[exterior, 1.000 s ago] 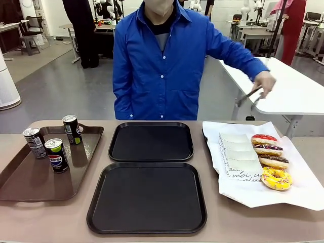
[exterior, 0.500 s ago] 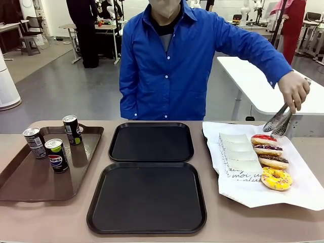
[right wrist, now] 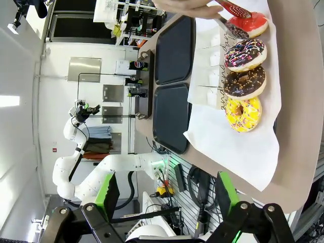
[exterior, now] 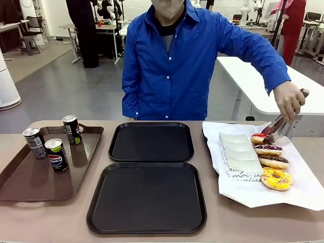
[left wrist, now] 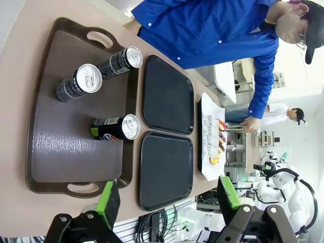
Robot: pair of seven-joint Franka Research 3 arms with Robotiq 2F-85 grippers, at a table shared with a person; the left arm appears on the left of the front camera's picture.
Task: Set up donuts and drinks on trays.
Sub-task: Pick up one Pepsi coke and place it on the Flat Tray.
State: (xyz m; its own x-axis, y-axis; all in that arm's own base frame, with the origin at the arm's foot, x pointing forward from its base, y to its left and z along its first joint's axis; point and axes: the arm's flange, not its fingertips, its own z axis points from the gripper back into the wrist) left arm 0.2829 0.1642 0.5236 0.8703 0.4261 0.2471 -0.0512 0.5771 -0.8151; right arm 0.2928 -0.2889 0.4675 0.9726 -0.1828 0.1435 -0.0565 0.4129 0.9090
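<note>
Two black trays, the far one [exterior: 151, 142] and the near one [exterior: 147, 197], lie bare at the table's middle. Three drinks [exterior: 56, 155] stand on the brown tray [exterior: 30, 179] at left. Several donuts [exterior: 276, 178] lie in a row on white paper at right, beside paper sleeves [exterior: 238, 157]. The person's hand holds tongs [exterior: 273, 127] around the red-iced donut [exterior: 258, 137], also visible in the right wrist view [right wrist: 250, 23]. My left gripper [left wrist: 168, 200] is open high up, short of the drinks [left wrist: 114, 127]. My right gripper [right wrist: 167, 197] is open high up, short of the donuts' paper.
The white paper [exterior: 304, 195] overhangs toward the table's right front edge. The person in a blue shirt [exterior: 172, 66] stands at the far side, arm stretched over the donuts. Another white table [exterior: 283, 86] stands behind at right.
The person's hand swung the tongs in from the white table behind and lowered them onto the red-iced donut. Nothing else on the table has moved.
</note>
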